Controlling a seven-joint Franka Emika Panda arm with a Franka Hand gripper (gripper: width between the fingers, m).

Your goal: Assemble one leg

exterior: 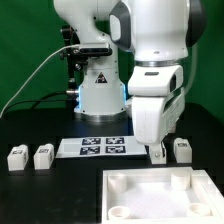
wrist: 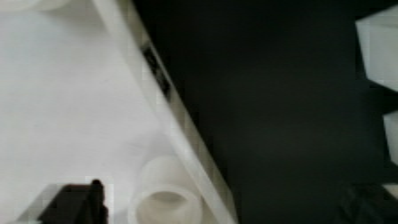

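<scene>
Two white legs (exterior: 17,156) (exterior: 43,155) stand at the exterior view's left, each with a tag. Another leg (exterior: 182,150) stands at the right. A white block that looks like a fourth leg (exterior: 159,153) shows at my gripper (exterior: 158,150), partly hidden by it. The gripper hangs low over the far edge of the large white tray-like piece (exterior: 150,180). In the wrist view one black fingertip (wrist: 71,205) shows over that piece (wrist: 63,110), beside a round corner socket (wrist: 164,206). Nothing sits between the jaws, which look spread wide. Two blurred white shapes (wrist: 384,130) lie at the frame edge.
The marker board (exterior: 103,147) lies flat between the left legs and the gripper. The robot base (exterior: 100,95) and cables stand behind it. The table is black. The tray-like piece fills the front right.
</scene>
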